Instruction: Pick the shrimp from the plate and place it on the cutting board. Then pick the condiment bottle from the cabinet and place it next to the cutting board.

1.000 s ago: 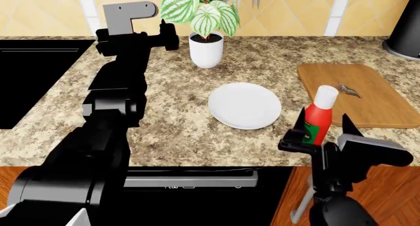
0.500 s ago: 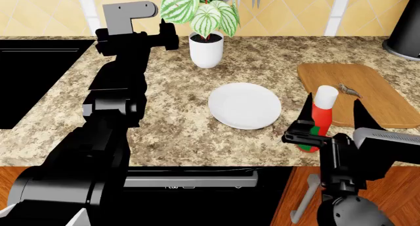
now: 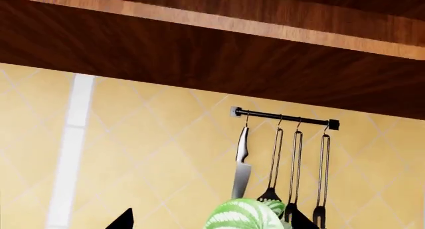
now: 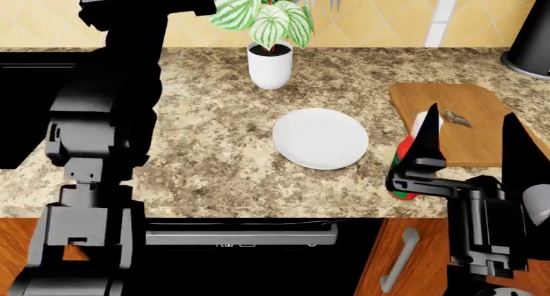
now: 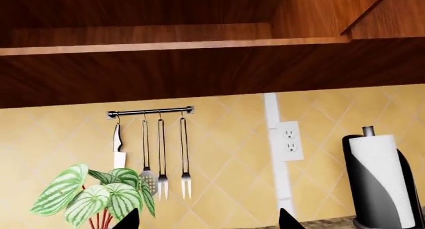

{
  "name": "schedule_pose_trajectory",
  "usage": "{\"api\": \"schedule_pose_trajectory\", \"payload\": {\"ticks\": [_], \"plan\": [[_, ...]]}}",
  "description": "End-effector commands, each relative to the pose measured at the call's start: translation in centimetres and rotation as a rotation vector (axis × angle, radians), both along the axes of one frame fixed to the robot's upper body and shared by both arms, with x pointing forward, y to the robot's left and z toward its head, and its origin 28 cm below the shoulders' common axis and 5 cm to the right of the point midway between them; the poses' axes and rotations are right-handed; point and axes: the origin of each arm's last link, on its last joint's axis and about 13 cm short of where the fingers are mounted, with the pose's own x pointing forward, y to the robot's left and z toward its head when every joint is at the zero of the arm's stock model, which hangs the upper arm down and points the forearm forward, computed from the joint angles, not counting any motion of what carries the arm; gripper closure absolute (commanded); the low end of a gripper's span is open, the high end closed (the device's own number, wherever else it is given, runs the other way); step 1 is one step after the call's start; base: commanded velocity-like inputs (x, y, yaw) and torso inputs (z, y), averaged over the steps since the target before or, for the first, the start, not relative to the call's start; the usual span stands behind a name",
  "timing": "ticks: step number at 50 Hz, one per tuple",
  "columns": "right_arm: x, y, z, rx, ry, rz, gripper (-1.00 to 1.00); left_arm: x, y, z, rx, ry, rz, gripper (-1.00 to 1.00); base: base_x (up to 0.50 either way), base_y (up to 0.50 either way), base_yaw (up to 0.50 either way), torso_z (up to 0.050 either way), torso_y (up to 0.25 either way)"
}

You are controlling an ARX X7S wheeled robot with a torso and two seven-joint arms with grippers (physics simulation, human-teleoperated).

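Red condiment bottle by cutting board, label unreadable, right tool spread, left tool's state unclear.

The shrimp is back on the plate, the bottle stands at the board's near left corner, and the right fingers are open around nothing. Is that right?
Not quite: the shrimp lies on the board, not on the plate, which is bare in the head view. The rest holds: the bottle stands at the board's near left corner, and the right gripper is open with nothing between its fingers.
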Motion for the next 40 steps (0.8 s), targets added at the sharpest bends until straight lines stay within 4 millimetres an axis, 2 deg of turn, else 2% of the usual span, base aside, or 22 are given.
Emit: {"api": "schedule_pose_trajectory", "payload": {"ticks": [1,9,19,28,40], "plan": [[-1.1,0.1,1.0,0.008,-0.061,0.027,-1.0,-6.5,0.1,0.5,0.053,-0.076,-0.05,-1.0,0.0,0.0,0.0,0.0,0.0],[-1.4,0.2,2.1,-0.004,-0.098,0.051,-1.0,-10.2,0.6,-1.1,0.062,-0.079,-0.067,-1.0,0.0,0.0,0.0,0.0,0.0],[-1.7,0.2,3.4,-0.023,-0.149,0.078,-1.0,-13.3,1.2,-5.7,-0.007,0.011,-0.119,-1.0,0.0,0.0,0.0,0.0,0.0],[-2.6,0.4,3.6,-0.041,-0.178,0.092,-1.0,-16.5,0.4,-8.6,-0.041,-0.063,-0.129,-1.0,0.0,0.0,0.0,0.0,0.0],[-3.9,0.6,4.1,-0.068,-0.172,0.119,-1.0,-18.3,0.8,-9.8,-0.172,-0.128,-0.198,-1.0,0.0,0.0,0.0,0.0,0.0]]}}
